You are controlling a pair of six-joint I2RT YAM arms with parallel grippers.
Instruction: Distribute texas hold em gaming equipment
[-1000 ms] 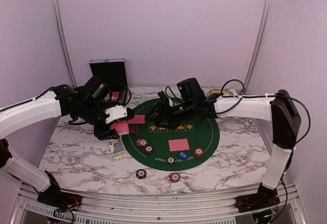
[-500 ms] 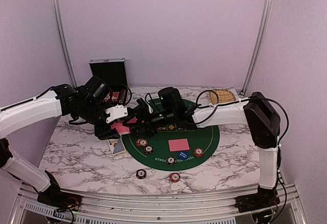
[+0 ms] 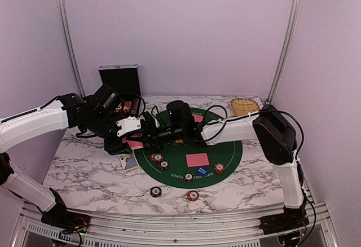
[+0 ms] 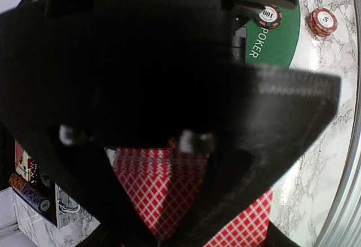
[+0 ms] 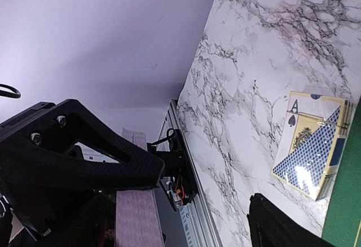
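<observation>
Left claw [image 3: 131, 139] clenched on pink-red cards [image 4: 163, 202] — right claw [image 3: 148, 136] spread apart just beside them; blue-backed deck [image 5: 313, 145] lies near.

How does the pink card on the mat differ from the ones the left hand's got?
The mat card lies flat, single and untouched on the green mat; the held cards are a stack clamped in the left hand, at the mat's left edge. Both show pink-red backs.

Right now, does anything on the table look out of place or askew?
A dark poker chip and a red poker chip lie off the green mat, on the marble tabletop near the front. A blue-backed card pack sits tilted beside the mat's left edge.
</observation>
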